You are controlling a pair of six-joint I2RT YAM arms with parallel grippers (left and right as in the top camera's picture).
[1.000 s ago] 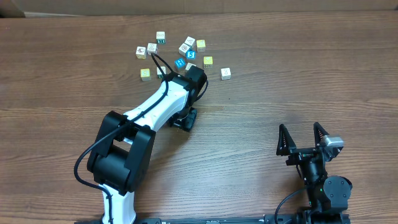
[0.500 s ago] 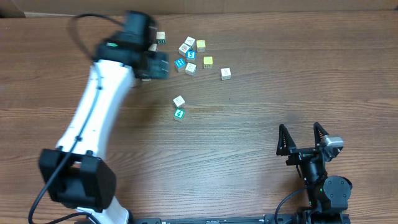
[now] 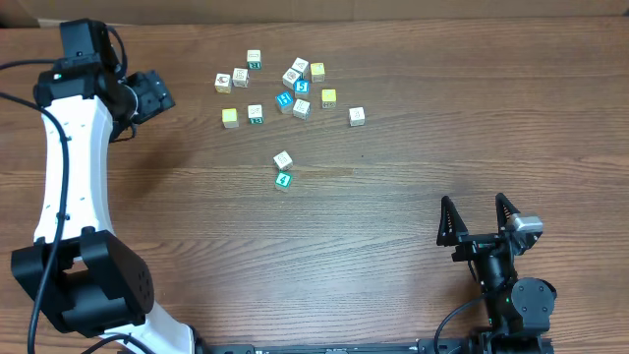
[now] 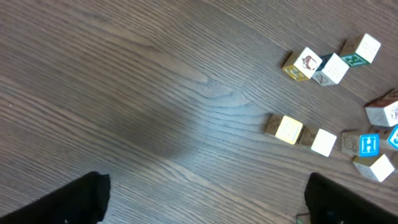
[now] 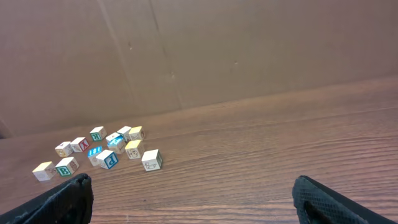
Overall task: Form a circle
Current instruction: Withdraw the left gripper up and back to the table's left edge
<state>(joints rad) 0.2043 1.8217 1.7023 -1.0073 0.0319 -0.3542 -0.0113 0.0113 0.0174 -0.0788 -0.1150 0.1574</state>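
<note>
Cut off: the left wrist view shows only two dark finger ends at its bottom corners, and some cubes run off its right side.
Writing: most cube letters are too small to read; in the right wrist view a green-letter cube (image 5: 64,167) seems to show B and a blue cube (image 5: 107,160) seems to show P.
Circle (image 3: 292,77): a tight group of small cubes near the far edge of the table (image 3: 413,118).
Left gripper (image 3: 157,95): near the far left corner, well apart from the circle, fingers wide, holding nothing.
Right gripper (image 3: 473,203): near the front right corner, fingers wide, empty.
</note>
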